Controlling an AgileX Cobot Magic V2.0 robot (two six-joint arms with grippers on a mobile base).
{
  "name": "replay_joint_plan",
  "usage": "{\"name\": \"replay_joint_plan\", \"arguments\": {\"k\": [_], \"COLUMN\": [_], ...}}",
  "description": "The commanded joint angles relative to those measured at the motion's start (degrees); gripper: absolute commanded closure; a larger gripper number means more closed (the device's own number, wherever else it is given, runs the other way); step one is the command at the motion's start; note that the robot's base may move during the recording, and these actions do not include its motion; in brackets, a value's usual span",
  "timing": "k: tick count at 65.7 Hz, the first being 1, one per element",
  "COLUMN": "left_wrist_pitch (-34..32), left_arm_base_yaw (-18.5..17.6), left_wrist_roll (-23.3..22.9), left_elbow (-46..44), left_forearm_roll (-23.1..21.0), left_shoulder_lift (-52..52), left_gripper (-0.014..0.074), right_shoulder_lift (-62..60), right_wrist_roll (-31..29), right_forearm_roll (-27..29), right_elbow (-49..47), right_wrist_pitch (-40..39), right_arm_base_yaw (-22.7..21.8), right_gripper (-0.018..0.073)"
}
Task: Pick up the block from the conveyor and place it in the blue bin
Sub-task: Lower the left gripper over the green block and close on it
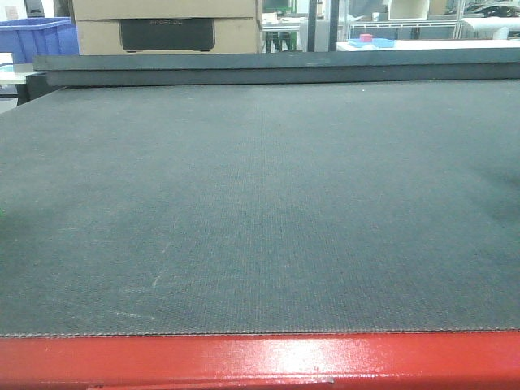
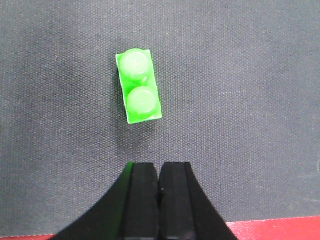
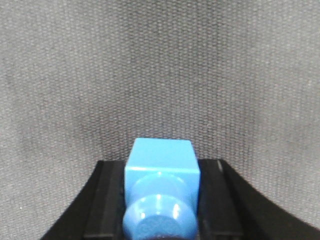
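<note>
A green two-stud block lies flat on the dark grey conveyor, its long side pointing away from me. My left gripper hovers just short of it, shut with nothing between its black fingers. In the right wrist view my right gripper is shut on a blue studded block, held above the woven belt. A blue bin stands far off at the back left. Just a sliver of the green block shows at the left edge of the front view.
The belt fills the front view, with its red frame along the near edge. Cardboard boxes stand behind the belt's far end, and shelving with small items lies beyond at the right.
</note>
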Motion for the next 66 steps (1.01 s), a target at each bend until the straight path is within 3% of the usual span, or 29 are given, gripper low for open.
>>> {"name": "replay_joint_plan", "arguments": {"k": [1,3,18,33,53,66], "left_wrist_pitch": [-0.51,-0.51,2.12,-0.89,-3.07,-3.57], "left_arm_base_yaw": [0.15,0.15,0.15,0.15,0.15,0.15], "left_wrist_roll": [-4.68,-6.06,-7.75,-7.75,-7.75,-7.75], "left_elbow": [-0.41,-0.41,-6.02,-11.02,-11.1,-11.1], "left_forearm_roll": [-0.27,-0.15,0.24,0.46,0.96,0.96], "left_shoulder_lift": [-0.16,-0.01,6.1,14.85,25.9,31.43], "left_gripper": [0.0707,0.0707,0.0707,0.0689,0.0251,0.0248], "right_shoulder_lift": [-0.04,-0.04,-2.45,-6.79,-6.92,-6.92], "right_wrist_roll": [-0.5,-0.5,-0.5,-0.5,-0.5,-0.5], "right_forearm_roll": [-0.65,-0.65,-0.65,1.6,2.66,2.66], "right_elbow": [0.19,0.06,-4.78,-7.95,-7.84,-7.84], "right_wrist_pitch": [-0.11,0.31,6.64,7.63,7.36,7.36], "right_arm_base_yaw": [-0.29,-0.29,-0.29,-0.29,-0.29,-0.29], "right_gripper": [0.067,0.0727,0.0721,0.0721,0.0721,0.0721]}}
